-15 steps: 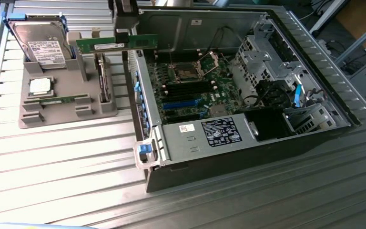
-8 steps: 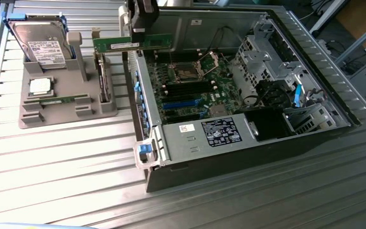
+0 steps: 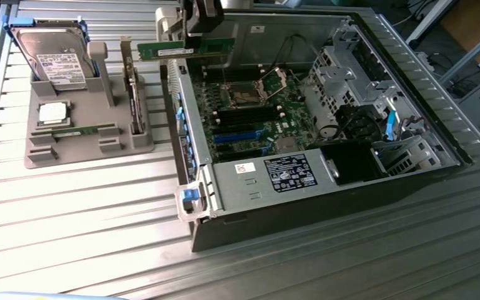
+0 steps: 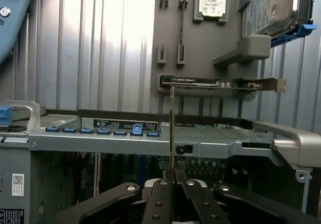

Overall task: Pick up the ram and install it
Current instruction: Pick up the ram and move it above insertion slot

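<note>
Between the jaws, which are closed tight on it, one ram (image 3: pixel 185 49) hangs on edge just below them, its long side level, above the rim of the one open computer case (image 3: pixel 232 187) and clear of the motherboard (image 3: pixel 257 119) farther beneath. Off to one side of the jaws, outside the case, one grey holder (image 3: pixel 82 153) sits on the slatted counter (image 3: pixel 82 212). It carries one hard drive (image 3: pixel 52 53), one square processor chip (image 3: pixel 53 113), one dark expansion card (image 3: pixel 133 94) standing on edge, and one more green stick (image 3: pixel 77 132) standing on edge, all well apart from the jaws.
</note>
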You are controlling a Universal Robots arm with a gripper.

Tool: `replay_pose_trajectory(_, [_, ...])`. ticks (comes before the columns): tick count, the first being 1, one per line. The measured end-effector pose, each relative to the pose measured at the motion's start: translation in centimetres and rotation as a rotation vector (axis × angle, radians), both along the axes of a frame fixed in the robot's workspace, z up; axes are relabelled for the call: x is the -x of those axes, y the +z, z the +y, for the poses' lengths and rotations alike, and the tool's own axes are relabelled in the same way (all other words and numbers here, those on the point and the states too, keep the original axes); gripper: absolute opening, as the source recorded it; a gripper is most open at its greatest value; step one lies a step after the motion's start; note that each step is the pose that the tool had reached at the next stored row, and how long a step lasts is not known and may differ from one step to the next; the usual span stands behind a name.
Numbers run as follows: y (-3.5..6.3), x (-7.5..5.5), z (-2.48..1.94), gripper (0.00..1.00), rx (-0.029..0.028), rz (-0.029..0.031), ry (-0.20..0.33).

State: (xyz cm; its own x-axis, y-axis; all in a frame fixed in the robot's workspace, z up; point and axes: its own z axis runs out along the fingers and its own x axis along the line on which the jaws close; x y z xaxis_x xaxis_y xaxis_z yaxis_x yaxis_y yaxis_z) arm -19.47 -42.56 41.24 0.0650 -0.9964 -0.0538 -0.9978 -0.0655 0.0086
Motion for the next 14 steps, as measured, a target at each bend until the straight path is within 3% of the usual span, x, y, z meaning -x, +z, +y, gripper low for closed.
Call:
replay_pose_trajectory(4, [0.01,-1.1,0.0,0.13,0.0002,0.0002,0.0])
replay_pose_trajectory(14, [0.01,-6.6,0.0,0.13,0.0001,0.0005,0.0])
